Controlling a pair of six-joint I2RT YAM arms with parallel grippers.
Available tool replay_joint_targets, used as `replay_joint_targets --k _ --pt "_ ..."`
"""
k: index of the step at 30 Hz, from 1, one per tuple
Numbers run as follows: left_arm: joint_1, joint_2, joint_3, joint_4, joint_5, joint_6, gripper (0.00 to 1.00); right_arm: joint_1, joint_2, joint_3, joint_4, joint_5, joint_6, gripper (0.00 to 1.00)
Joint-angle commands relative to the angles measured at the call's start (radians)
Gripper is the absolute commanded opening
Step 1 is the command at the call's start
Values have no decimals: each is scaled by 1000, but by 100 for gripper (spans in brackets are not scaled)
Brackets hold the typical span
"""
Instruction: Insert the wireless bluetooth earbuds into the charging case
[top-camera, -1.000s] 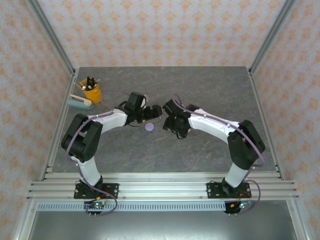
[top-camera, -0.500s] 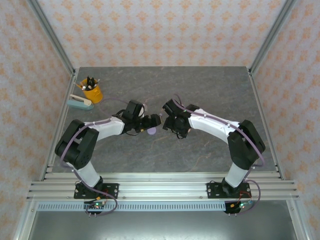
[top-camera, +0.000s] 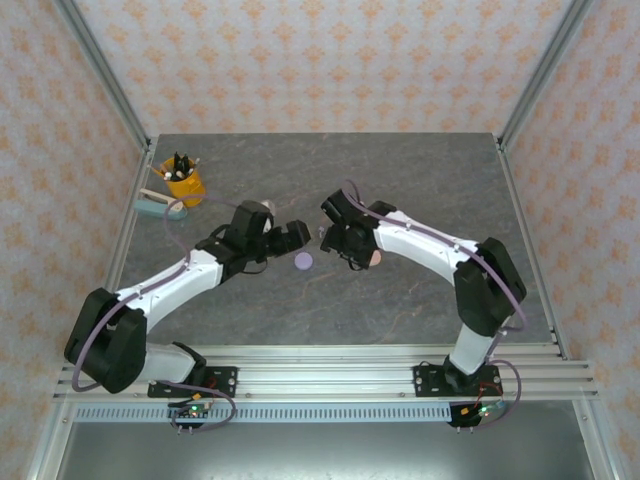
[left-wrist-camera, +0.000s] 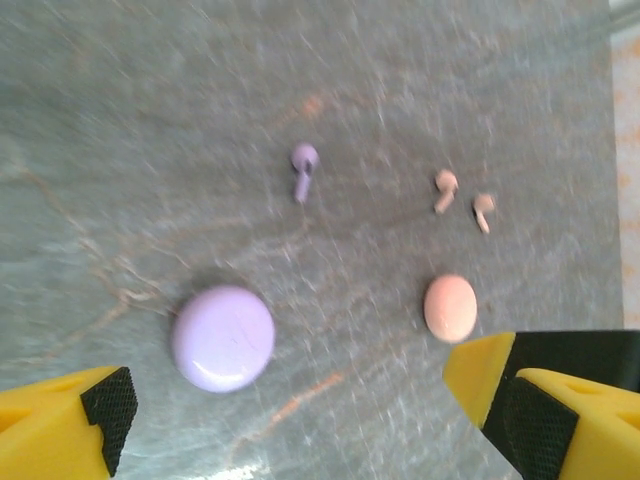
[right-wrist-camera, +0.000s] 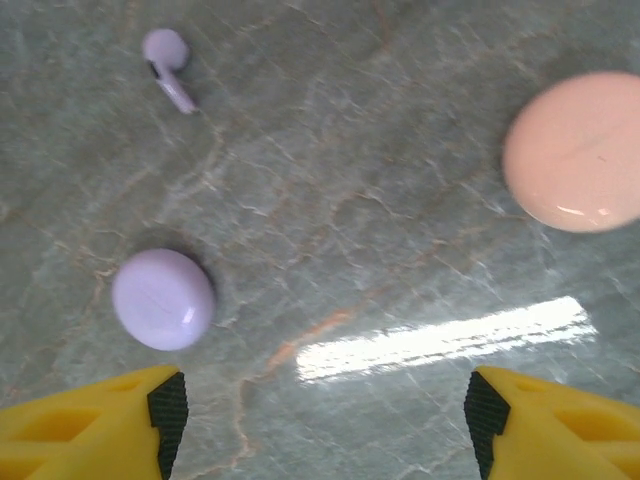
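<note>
1. Lilac case (left-wrist-camera: 222, 337) just ahead of left claw (left-wrist-camera: 305, 405), near one finger; lilac bud (left-wrist-camera: 303, 168) farther ahead.
2. Pink buds (left-wrist-camera: 445, 188) beyond pink case (left-wrist-camera: 450, 307), ahead of the other finger; all lying apart on table (left-wrist-camera: 100, 100).
3. Left claw wide open, holding nothing.
4. Right claw (right-wrist-camera: 325, 415) partly open, empty; lilac case (right-wrist-camera: 163, 298) ahead-left, pink case (right-wrist-camera: 572, 150) ahead-right, lilac bud (right-wrist-camera: 167, 60) far ahead-left.

The left gripper (left-wrist-camera: 305, 405) is hovering, jaws spread; a purple case (left-wrist-camera: 222, 337) is lying left of a pink case (left-wrist-camera: 450, 307), with one purple earbud (left-wrist-camera: 303, 168) and two pink earbuds (left-wrist-camera: 445, 188) nearby.
</note>
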Motion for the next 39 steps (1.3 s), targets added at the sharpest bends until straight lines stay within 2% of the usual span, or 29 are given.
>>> replay_joint_targets --k 1,7,12,29,33,39 --pt "61 0 56 -104 -108 -3 97 32 94 104 -65 27 72 78" --pt "213 32 108 -202 -169 -36 98 91 274 304 -152 21 250 80" --pt "296 62 100 -197 -133 -78 98 128 381 446 -235 27 371 81" --pt "313 81 29 -109 -83 -106 98 135 573 653 -354 43 411 81" --pt "315 94 26 -96 -68 -109 98 134 617 695 -373 37 384 80" --pt "316 98 18 -86 -52 -111 98 125 627 670 -355 7 304 76"
